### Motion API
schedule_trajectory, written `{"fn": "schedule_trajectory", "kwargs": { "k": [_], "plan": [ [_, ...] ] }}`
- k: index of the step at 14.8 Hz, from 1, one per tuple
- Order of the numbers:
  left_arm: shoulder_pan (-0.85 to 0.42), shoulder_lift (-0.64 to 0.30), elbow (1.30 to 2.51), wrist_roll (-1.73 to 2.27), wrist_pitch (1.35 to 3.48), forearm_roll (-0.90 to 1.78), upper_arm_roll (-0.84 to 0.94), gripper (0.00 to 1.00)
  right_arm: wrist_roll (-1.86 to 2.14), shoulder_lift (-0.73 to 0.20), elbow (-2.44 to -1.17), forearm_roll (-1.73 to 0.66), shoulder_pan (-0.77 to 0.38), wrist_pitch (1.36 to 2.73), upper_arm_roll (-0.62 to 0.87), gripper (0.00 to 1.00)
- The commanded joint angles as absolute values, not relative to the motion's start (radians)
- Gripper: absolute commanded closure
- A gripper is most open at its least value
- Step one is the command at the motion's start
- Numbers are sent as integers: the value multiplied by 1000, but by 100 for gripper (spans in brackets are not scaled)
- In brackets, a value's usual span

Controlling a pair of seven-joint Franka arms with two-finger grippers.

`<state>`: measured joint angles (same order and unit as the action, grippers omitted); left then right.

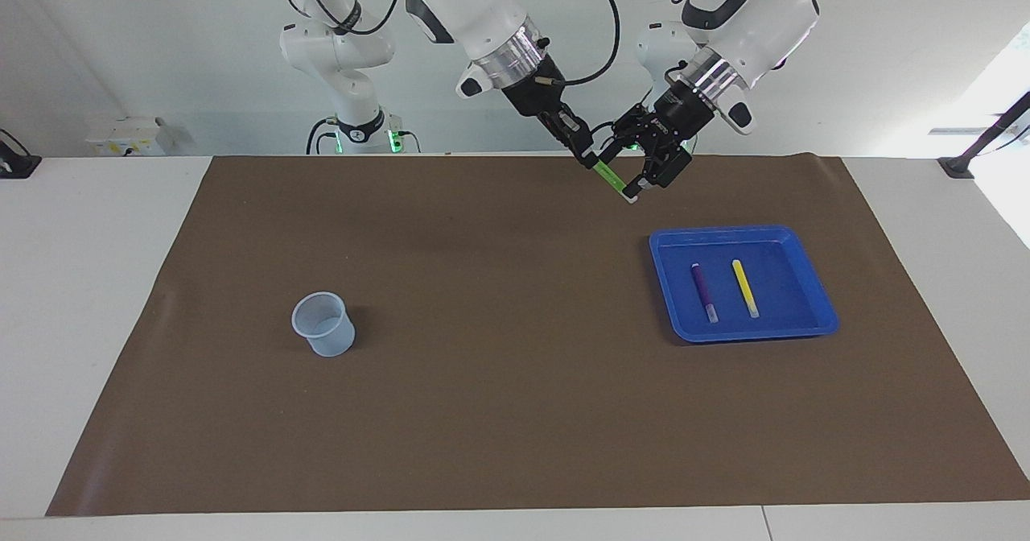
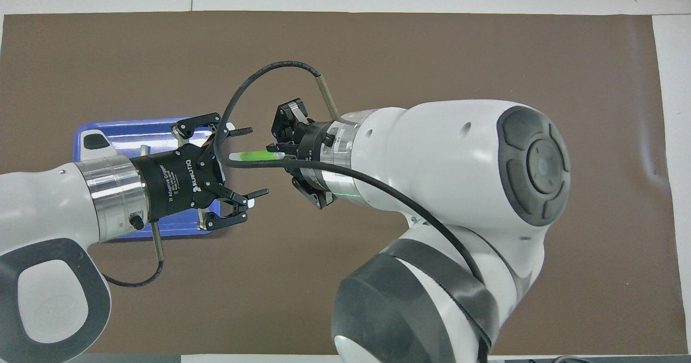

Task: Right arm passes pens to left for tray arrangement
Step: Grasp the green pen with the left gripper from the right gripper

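Note:
Above the mat, between the tray and the robots, my right gripper (image 1: 591, 160) (image 2: 280, 156) is shut on the green pen (image 1: 609, 176) (image 2: 255, 156), which sticks out toward the left arm. Facing it, my left gripper (image 1: 632, 172) (image 2: 253, 162) stands open, its fingers on either side of the pen's white-capped end and apart from it. The blue tray (image 1: 793, 239) (image 2: 135, 133) lies toward the left arm's end of the table. In it the purple pen (image 1: 702, 291) and the yellow pen (image 1: 745, 287) lie side by side. From overhead the left arm hides most of the tray.
A small translucent pale-blue cup (image 1: 323, 325) stands upright on the brown mat (image 1: 499, 412) toward the right arm's end. The bases of my two white arms, with green lights (image 1: 354, 82), stand past the table's edge at the robots' end.

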<state>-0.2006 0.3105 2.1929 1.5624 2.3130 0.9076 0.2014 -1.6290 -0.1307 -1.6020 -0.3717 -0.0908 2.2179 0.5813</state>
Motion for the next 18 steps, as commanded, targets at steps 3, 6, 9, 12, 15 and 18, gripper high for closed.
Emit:
{"fn": "schedule_trajectory", "kwargs": {
  "k": [3,6,9,12,15,18],
  "plan": [
    [-215,328,2218,1536,2333,931,189,40,-1629,-147,-1582,-374,-86,2218,594,100],
    [-215,327,2218,1532,2333,931,189,66,-1621,-146,-1583,-374,-87,2218,594,100],
    [-212,327,2217,1525,2335,931,189,100,-1620,-146,-1583,-374,-87,2218,594,100],
    [-206,324,2210,1502,2339,931,187,100,-1620,-146,-1585,-374,-87,2218,594,100],
    [-204,324,2209,1500,2339,931,186,100,-1618,-146,-1585,-374,-87,2218,594,100],
    [-204,318,2206,1496,2339,931,186,100,-1614,-147,-1585,-373,-84,2217,592,30]
  ]
}}
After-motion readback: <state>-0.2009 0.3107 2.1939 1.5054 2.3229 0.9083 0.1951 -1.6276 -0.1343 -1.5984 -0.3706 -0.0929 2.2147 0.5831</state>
